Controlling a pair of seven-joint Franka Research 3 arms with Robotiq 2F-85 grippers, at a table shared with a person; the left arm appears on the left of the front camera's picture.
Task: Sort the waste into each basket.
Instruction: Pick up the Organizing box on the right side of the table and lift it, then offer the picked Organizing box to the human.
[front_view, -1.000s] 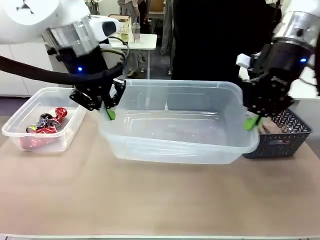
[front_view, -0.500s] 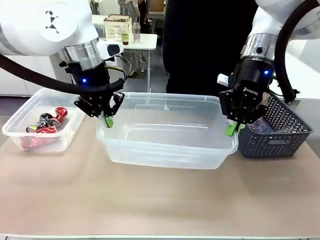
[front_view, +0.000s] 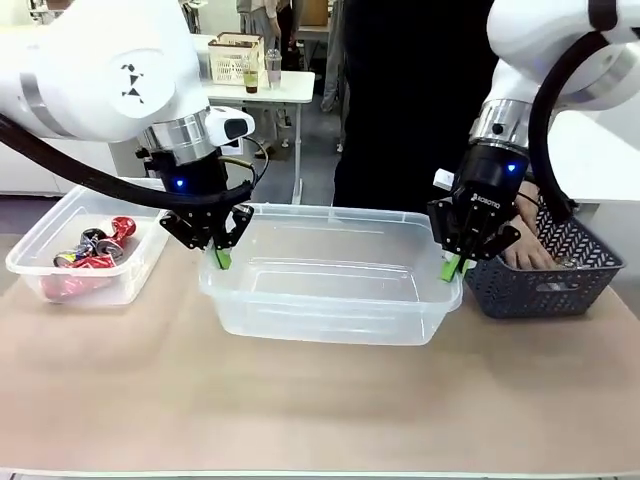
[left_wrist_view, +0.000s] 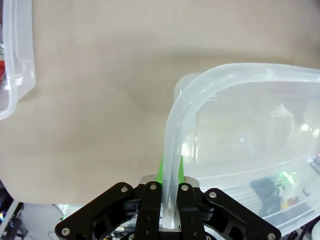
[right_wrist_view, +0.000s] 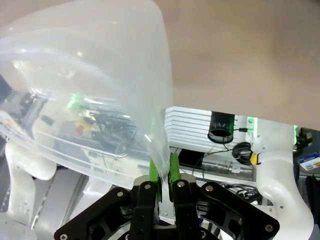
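- Waste that shows so far is a few red-and-silver cans, lying together in the small clear tub at the far left of the table.
- At the middle stands the large clear tub, with nothing inside it that I can make out.
- The left gripper is clamped narrow on the left rim of the large clear tub, green pads on either side of the rolled edge; the left wrist view shows the rim running straight between them.
- The right gripper is pinched the same way on the right rim, at the corner nearest the dark blue lattice basket.
- Whether the large tub sits on the table or hangs just clear of it, I cannot tell.
- A person's hand reaches into the lattice basket at the right; what lies under it is too hidden to name.
- Judgement: the can side looks at least partly done, while the big tub is only being placed, so sorting into it has not begun. No bottle is plainly visible yet.
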